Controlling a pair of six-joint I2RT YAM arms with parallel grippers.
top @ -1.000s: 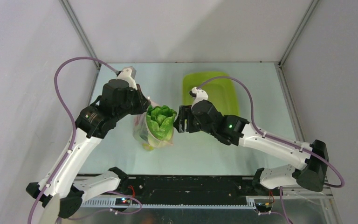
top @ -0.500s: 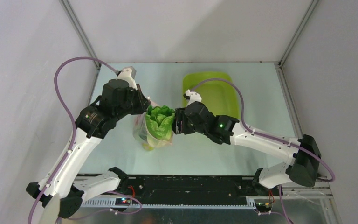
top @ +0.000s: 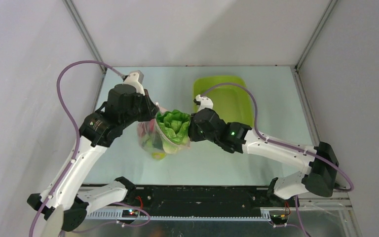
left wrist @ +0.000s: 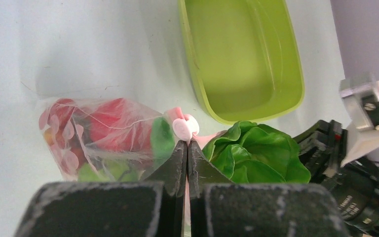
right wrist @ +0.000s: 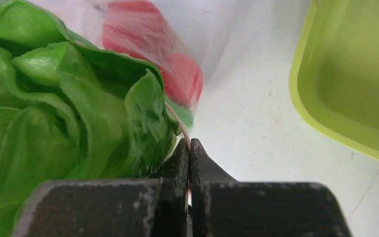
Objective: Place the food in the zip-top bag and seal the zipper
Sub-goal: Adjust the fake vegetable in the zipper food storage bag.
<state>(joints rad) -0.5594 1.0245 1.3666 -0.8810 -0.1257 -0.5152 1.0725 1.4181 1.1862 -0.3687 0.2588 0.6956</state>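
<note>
The clear zip-top bag [top: 150, 140] hangs between my two grippers over the table, with red and green food [left wrist: 111, 129] showing through it. A leafy green lettuce [top: 174, 123] sticks out of its mouth. My left gripper [left wrist: 187, 144] is shut on the pale pink zipper [left wrist: 185, 127] at the mouth's left end. Pressed against the lettuce [right wrist: 64, 113], my right gripper [right wrist: 189, 143] is shut on the thin pink edge of the bag [right wrist: 180, 126] at the right end. A red tomato [right wrist: 177, 74] lies inside, behind the leaves.
The lime-green tray [top: 217, 79] stands at the back right of the table, just behind my right arm, with nothing in the part that shows. Grey walls close in the table on three sides.
My right gripper moved left to the bag's mouth and shut on its edge beside the lettuce. The bag's mouth and the lettuce shifted a little. The left gripper kept its hold.
</note>
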